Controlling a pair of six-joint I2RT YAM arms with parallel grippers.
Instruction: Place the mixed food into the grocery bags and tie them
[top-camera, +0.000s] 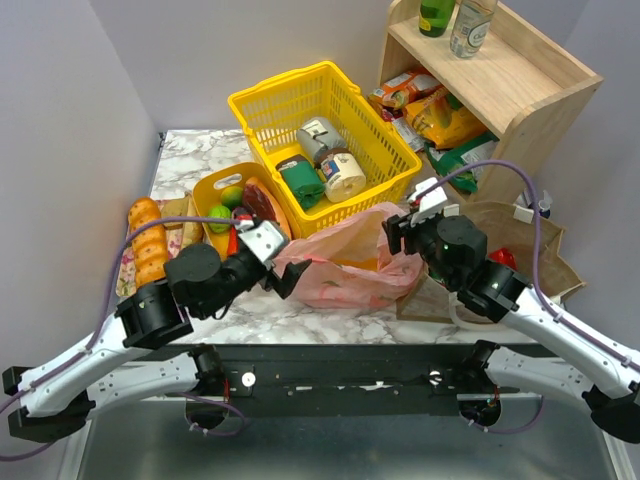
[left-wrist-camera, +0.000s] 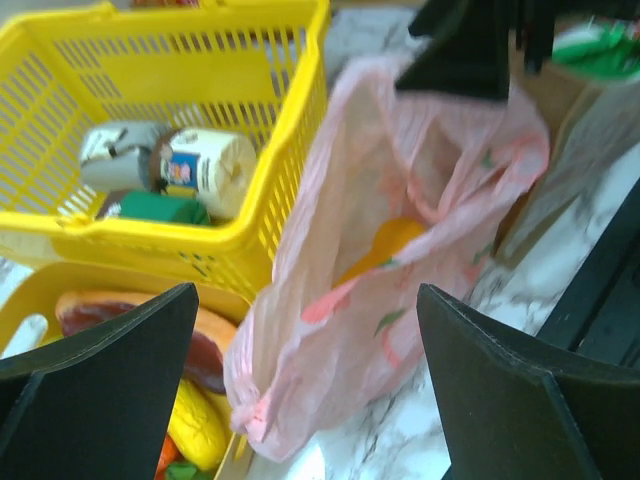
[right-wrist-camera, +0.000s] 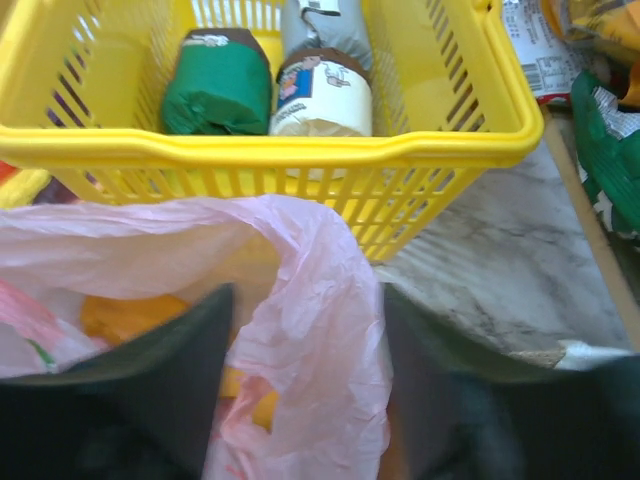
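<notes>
The pink plastic bag (top-camera: 345, 265) lies on the marble table in front of the yellow basket, with something orange-yellow (left-wrist-camera: 388, 240) inside it. My left gripper (top-camera: 290, 278) is open at the bag's knotted left end, with the bag (left-wrist-camera: 370, 310) between its wide-spread fingers (left-wrist-camera: 100, 380) and untouched. My right gripper (top-camera: 397, 235) is open at the bag's right rim, and a fold of the rim (right-wrist-camera: 310, 330) stands between its fingers (right-wrist-camera: 150, 400). The brown paper bag (top-camera: 530, 245) stands to the right. Toy fruit (top-camera: 222, 215) sits in the yellow oval tub. A green-and-white packet (top-camera: 462, 160) lies under the shelf.
The yellow mesh basket (top-camera: 262, 100) holds soft wrapped packs just behind the pink bag. The yellow oval tub (top-camera: 205, 190) and a braided bread loaf (top-camera: 148, 240) are at the left. A wooden shelf (top-camera: 520, 90) with packets and bottles stands at the back right.
</notes>
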